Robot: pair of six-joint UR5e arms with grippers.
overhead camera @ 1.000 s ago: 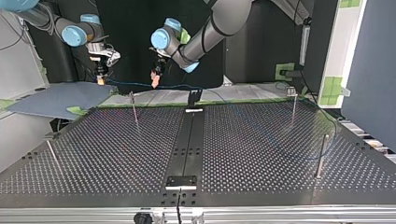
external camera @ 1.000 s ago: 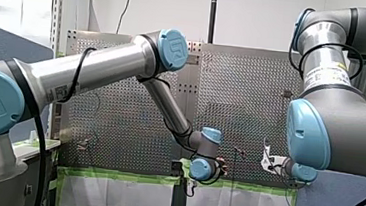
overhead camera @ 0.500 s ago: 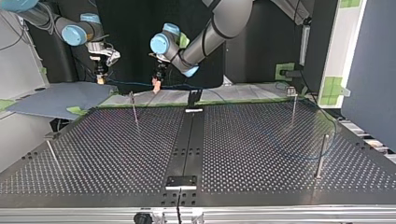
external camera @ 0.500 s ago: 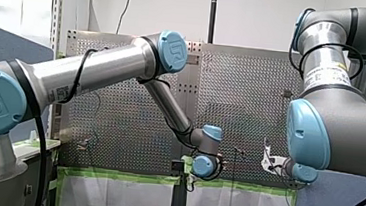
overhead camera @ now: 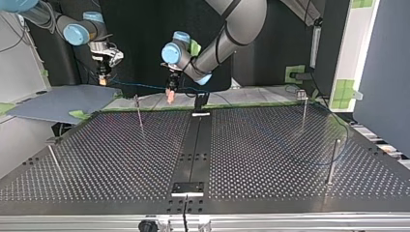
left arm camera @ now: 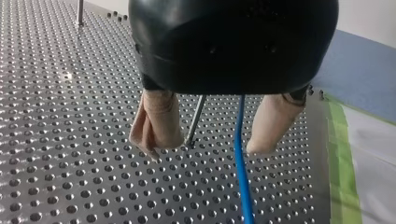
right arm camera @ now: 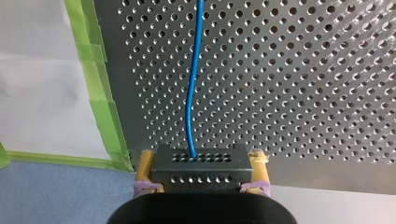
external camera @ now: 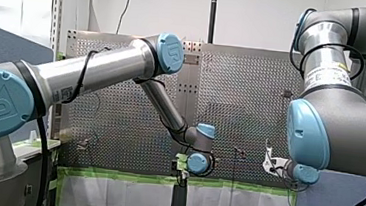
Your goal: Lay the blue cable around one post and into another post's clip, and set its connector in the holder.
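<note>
The left gripper hangs open, beige pads apart. The blue cable runs loose between them, lengthwise, beside a thin post just ahead, so this arm looks nearer it. The right gripper clamps the connector.

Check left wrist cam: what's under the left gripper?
Under the left gripper lies perforated table. The blue cable and a thin metal post show between its open beige pads. The gripper body hides the post's top and the cable's run behind it.
</note>
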